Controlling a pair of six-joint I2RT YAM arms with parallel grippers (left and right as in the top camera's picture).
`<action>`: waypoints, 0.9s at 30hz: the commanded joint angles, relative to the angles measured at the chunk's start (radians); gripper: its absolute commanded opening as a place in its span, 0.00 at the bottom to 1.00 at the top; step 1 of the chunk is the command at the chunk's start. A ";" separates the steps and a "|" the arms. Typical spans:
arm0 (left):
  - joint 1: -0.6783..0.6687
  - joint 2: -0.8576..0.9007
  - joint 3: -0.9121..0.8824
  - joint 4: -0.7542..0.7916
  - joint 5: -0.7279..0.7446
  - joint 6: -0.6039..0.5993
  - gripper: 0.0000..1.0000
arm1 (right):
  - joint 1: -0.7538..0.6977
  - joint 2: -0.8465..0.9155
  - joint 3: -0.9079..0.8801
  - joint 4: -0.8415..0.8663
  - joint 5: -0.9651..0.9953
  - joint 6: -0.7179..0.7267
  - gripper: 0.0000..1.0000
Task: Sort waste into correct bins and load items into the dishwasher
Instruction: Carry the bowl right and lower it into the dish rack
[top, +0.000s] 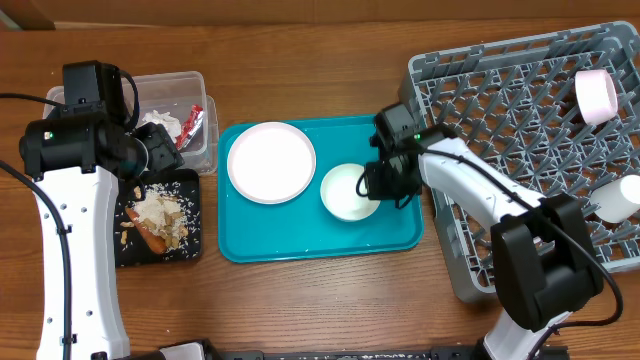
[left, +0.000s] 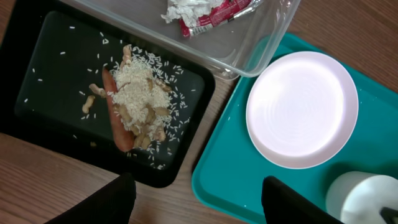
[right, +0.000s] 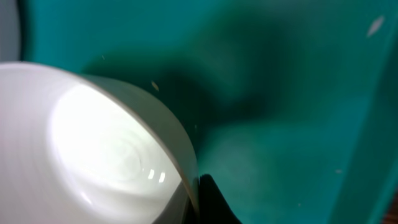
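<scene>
On the teal tray (top: 300, 235), the bowl (top: 345, 192) sits beside the plate (top: 271, 162). The right gripper (top: 372, 185) is narrowed onto its right rim, apparently pinching it. The left gripper (left: 198, 199) hangs wide, empty.

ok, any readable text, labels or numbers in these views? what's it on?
None readable.
red snack wrapper in the clear tub: any print is too blurred to read.
No markings visible on the plate, small bowl, teal tray or dish rack.
</scene>
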 joint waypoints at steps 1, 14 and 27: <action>0.002 -0.010 0.000 0.007 0.011 -0.018 0.68 | 0.003 -0.064 0.140 -0.054 0.123 -0.006 0.04; 0.002 -0.010 0.000 0.019 0.010 -0.017 0.68 | -0.115 -0.216 0.261 0.211 0.989 -0.142 0.04; 0.002 -0.010 0.000 0.020 0.009 -0.006 0.68 | -0.458 -0.101 0.261 0.512 1.362 -0.323 0.04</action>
